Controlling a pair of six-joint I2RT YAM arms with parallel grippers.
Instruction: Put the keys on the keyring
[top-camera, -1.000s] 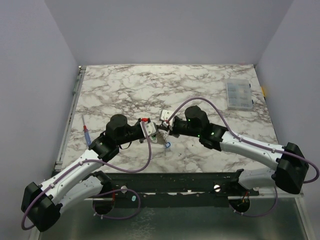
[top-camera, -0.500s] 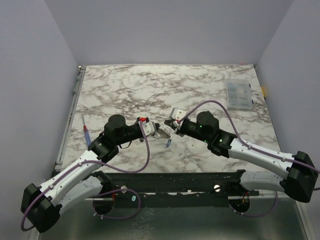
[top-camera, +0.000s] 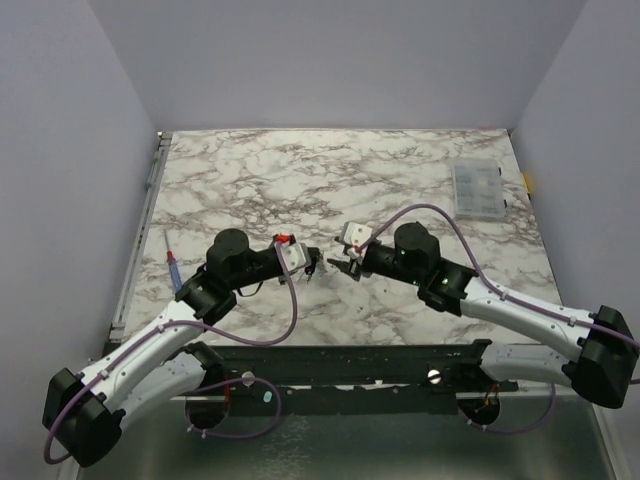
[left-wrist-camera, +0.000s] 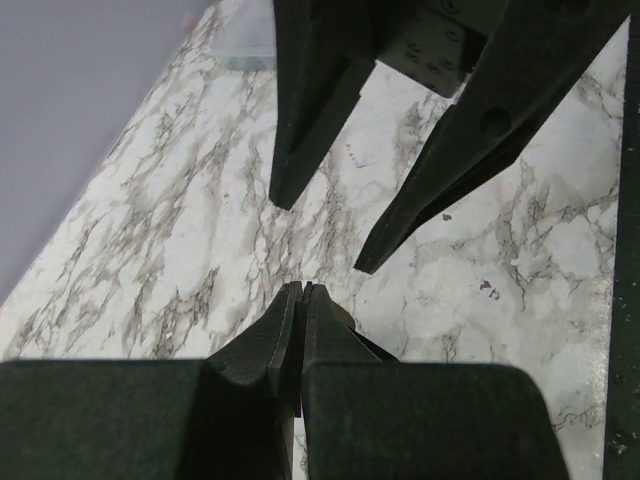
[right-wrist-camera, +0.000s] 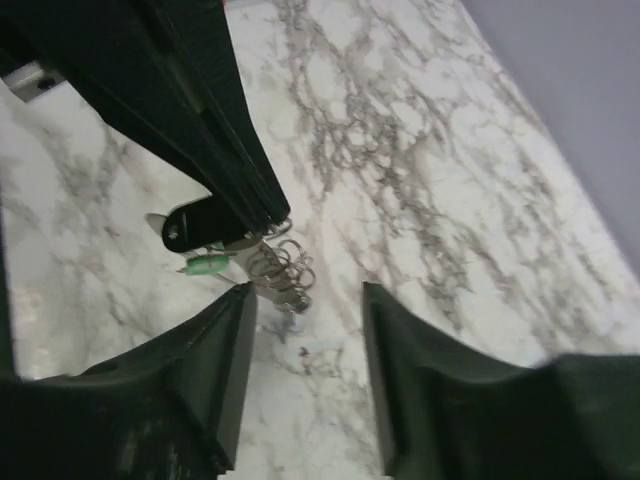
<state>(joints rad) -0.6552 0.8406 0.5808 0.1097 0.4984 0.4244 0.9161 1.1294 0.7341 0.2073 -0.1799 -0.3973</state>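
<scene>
The left pincer (right-wrist-camera: 272, 214) is pressed fully shut, its two dark fingers meeting in a thin line, and it holds the keyring (right-wrist-camera: 280, 268) by its edge. The small silvery loops and links hang in a bunch just below the fingertips, above the worktop (top-camera: 400, 170). Pinching the ring at its rim seems chosen to keep the hoop steady and its open side exposed, so a key can be worked on from the other side. A green key (right-wrist-camera: 207, 265) sticks out sideways from the same bunch, with a small black piece (right-wrist-camera: 195, 228) just above it. Both sit close against the rings, but the pictures do not show whether the green key is properly threaded or only caught there. The right pincer (left-wrist-camera: 325, 232) faces the left one tip to tip. Its fingers stand partly apart with nothing between them, hovering just beside the dangling ring without touching it. That would suit either letting go of something or lining up for a fresh grip. The blue key cannot be made out with confidence in any view, though it was already up by the ring a moment ago. Both arms meet over the middle of the worktop's near half, a natural place for two-handed work. Farther out, a clear compartment box (top-camera: 476, 190) lies by the right edge toward the far corner, and a blue-and-red pen-like tool (top-camera: 173, 268) lies along the left edge. Both are well apart from the pincers.
</scene>
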